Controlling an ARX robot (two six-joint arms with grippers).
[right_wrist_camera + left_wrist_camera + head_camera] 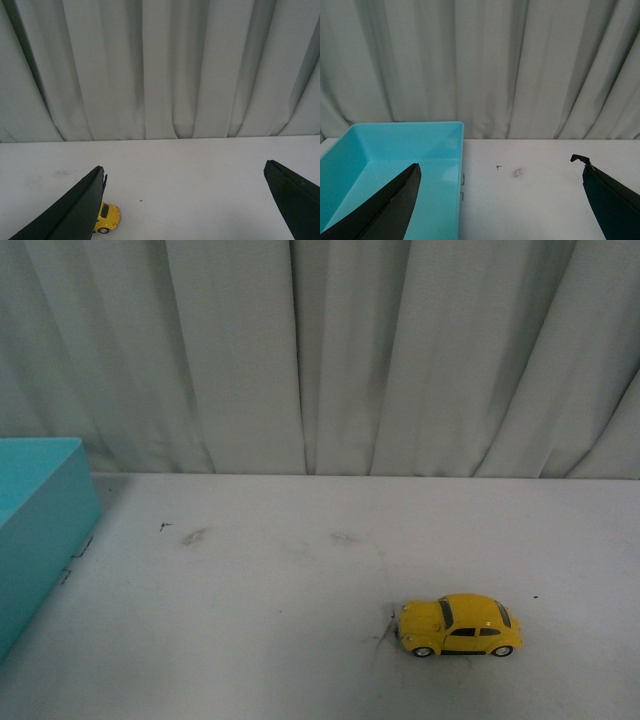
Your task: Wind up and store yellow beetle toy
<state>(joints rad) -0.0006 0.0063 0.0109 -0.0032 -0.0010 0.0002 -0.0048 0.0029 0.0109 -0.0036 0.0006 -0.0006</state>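
The yellow beetle toy (460, 625) stands on the tabletop (280, 590), partly hidden by one finger of the spread right gripper (185, 167); the left gripper (496, 163) is also spread.

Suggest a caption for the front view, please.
Yellow beetle toy on white table, teal bin at left edge, curtain behind.

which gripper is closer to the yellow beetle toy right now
Right. The right gripper is open close to the yellow beetle toy, which shows beside one finger in its wrist view. The left gripper faces the blue bin, with no toy in view.
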